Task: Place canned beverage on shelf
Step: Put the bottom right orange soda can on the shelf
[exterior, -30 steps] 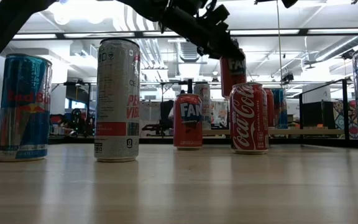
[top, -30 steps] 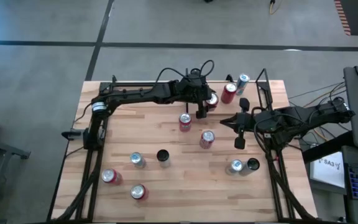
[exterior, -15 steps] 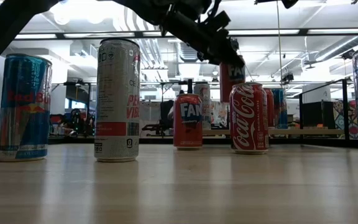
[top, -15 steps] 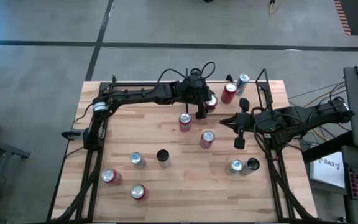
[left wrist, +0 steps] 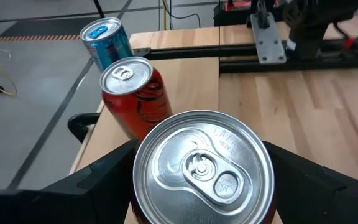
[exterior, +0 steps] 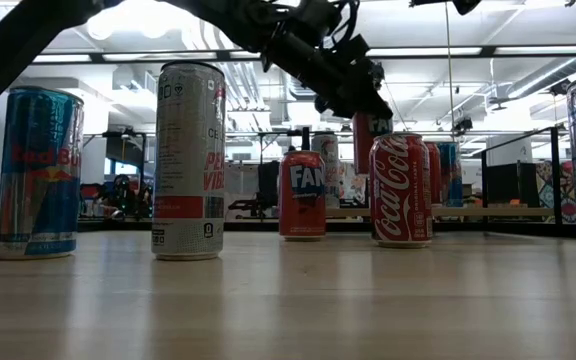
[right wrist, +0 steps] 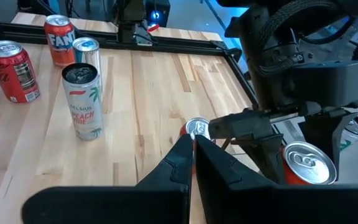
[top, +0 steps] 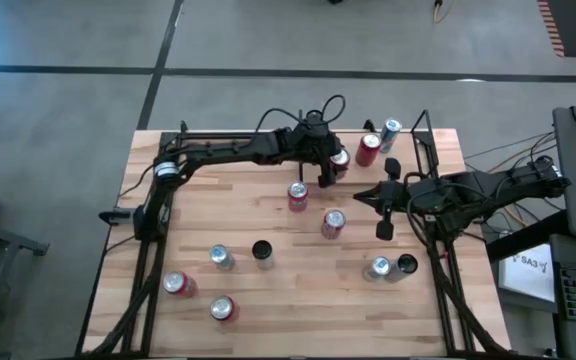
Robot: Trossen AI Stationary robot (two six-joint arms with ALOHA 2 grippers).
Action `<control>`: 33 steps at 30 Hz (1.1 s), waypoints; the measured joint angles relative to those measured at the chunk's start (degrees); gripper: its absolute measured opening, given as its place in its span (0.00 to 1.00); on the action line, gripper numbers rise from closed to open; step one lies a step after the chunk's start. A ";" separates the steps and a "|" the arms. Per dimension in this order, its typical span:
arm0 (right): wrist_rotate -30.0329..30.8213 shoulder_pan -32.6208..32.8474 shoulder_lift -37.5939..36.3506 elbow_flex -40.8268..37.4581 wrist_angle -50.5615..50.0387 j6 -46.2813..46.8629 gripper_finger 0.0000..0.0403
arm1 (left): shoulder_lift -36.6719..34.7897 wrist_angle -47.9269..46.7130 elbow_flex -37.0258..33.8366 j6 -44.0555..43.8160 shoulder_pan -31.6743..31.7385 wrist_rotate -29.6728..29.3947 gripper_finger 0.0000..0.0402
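Note:
My left gripper [top: 334,166] reaches in from the table's left and is shut on a red can [left wrist: 204,163], whose silver top fills the left wrist view. This can hangs at the left edge of the shelf [left wrist: 179,81], a light-wood board with black rods at the table's far right. On the shelf stand a red can [left wrist: 135,87] and a blue can [left wrist: 107,38]. In the low view the held can [exterior: 371,125] shows behind a Coca-Cola can, its bottom hidden. My right gripper [top: 366,195] waits shut above the table's right side. My left gripper pinches the red can between its two fingers, one on each side of the can's wall just under the top rim [left wrist: 137,198]. The fingers come from the table's left, slanting down. The can stays upright; whether its bottom rests on anything is hidden.
Several cans stand about the table: a Coca-Cola can [exterior: 401,190], a Fanta can [exterior: 302,195], a tall white can [exterior: 188,160], a Red Bull can [exterior: 38,172], and a pair near the right edge [top: 393,266]. The shelf's upright posts [top: 424,120] rise at the far right.
My left gripper has sunk a little with the red can, which now shows lower behind the Coca-Cola can in the low view and stays upright.

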 joint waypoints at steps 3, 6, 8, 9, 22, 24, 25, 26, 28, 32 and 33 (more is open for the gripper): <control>0.02 0.00 0.00 -0.04 -0.02 0.02 0.02 | 0.47 0.90 0.02 -1.11 0.00 0.06 0.72; 0.15 0.00 0.00 -0.13 -0.02 0.02 0.02 | 0.81 0.73 0.02 -0.33 0.00 0.07 0.72; 0.33 0.00 0.00 -0.15 -0.02 0.01 0.02 | 1.04 0.61 0.02 0.88 0.00 0.06 0.72; 0.39 0.00 0.00 -0.15 -0.02 0.00 0.02 | 1.09 0.66 0.02 1.28 0.04 0.02 0.72; 0.41 0.00 -0.02 -0.28 -0.02 0.00 0.02 | 2.25 1.36 0.02 1.44 0.22 0.02 0.72; 0.41 0.00 -0.02 -0.28 -0.02 -0.02 0.02 | 2.25 1.28 0.02 1.42 0.22 0.02 0.72; 0.41 0.00 -0.02 -0.28 -0.02 -0.02 0.02 | 2.25 1.24 0.02 1.43 0.22 0.02 0.72; 0.43 0.00 -0.02 -0.28 -0.02 -0.02 0.02 | 2.25 1.15 0.02 1.42 0.22 0.02 0.72; 0.44 0.00 -0.02 -0.28 -0.02 -0.02 0.02 | 2.25 1.27 0.00 1.42 0.22 0.02 0.72; 0.44 0.00 0.00 -0.28 -0.02 -0.02 0.02 | 2.25 1.17 -0.09 1.32 0.22 0.02 0.72; 0.44 0.00 0.00 -0.28 -0.02 -0.02 0.02 | 2.25 1.16 -0.09 1.14 0.22 0.02 0.72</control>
